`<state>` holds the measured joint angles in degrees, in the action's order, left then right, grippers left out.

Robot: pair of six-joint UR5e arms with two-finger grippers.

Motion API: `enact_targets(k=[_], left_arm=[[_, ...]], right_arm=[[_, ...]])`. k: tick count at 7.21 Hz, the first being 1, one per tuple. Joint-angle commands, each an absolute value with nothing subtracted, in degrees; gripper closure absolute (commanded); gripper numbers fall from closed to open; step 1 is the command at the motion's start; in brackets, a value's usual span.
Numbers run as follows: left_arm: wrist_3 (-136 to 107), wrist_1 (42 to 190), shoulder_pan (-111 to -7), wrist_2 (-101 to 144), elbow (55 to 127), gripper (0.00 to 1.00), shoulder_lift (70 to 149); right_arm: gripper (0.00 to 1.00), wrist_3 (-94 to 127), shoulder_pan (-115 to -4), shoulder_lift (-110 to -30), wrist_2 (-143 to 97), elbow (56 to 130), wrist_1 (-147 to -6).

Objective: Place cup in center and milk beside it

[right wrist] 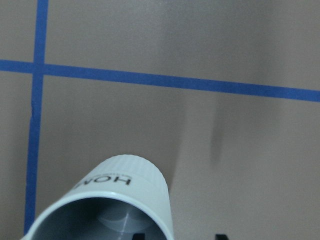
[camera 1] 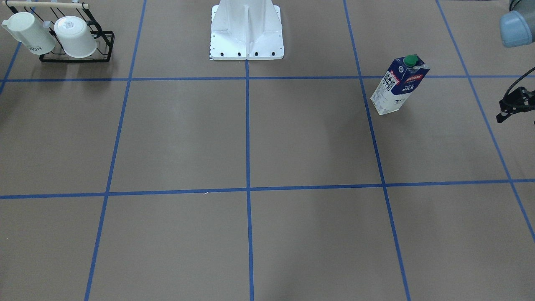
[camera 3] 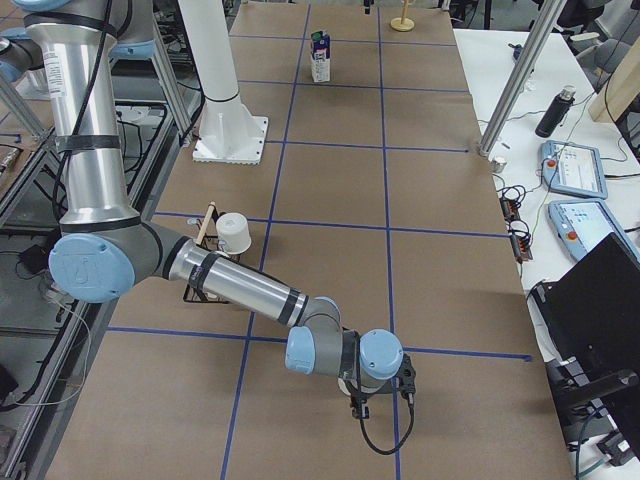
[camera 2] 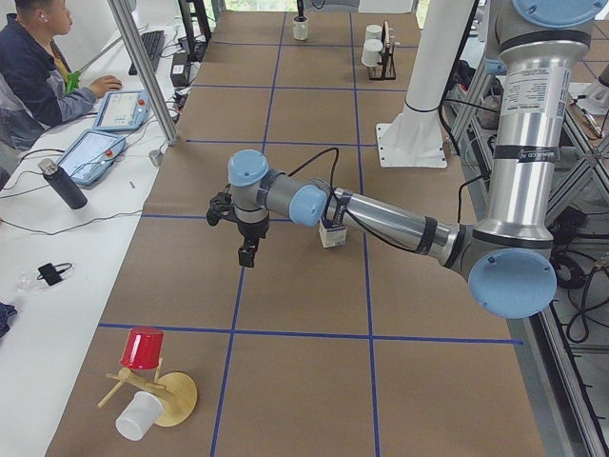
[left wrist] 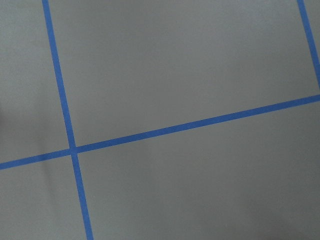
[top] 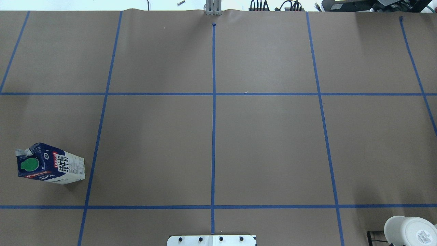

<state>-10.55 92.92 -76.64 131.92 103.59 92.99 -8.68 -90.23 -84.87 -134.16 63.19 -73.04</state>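
The cup (right wrist: 120, 180), white with a grey inside and lettering on its side, stands close under the right wrist camera, on the table. My right gripper (camera 3: 358, 408) is closing on it near the table's right end; only dark fingertips (right wrist: 140, 236) show. The cup also shows in the exterior right view (camera 3: 345, 384) and far off in the exterior left view (camera 2: 301, 30). The milk (camera 1: 399, 85) stands upright on my left side of the table (top: 51, 164). My left gripper (camera 2: 245, 255) hovers pointing down beyond the milk; it is open.
A black wire rack (camera 1: 104, 46) with two white mugs (camera 1: 77, 37) stands near my right, by the white robot base (camera 1: 246, 37). A wooden stand with a red cup (camera 2: 143, 347) sits at the table's left end. An operator (camera 2: 29, 67) sits at a desk alongside.
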Motion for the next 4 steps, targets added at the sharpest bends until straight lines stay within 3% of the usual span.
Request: enact_targets(k=[1, 2, 4], left_arm=[[-10.5, 92.9, -76.6, 131.9, 103.5, 0.02, 93.0], [-10.5, 93.0, -76.6, 131.9, 103.7, 0.02, 92.9], [-10.5, 93.1, -76.6, 132.0, 103.7, 0.02, 92.5]], right_arm=[[1.0, -8.6, -90.2, -84.2, -135.2, 63.5, -73.1], [1.0, -8.2, -90.2, -83.9, -137.6, 65.6, -73.0], [1.0, -2.9, -86.7, -84.1, -139.0, 80.0, -76.5]])
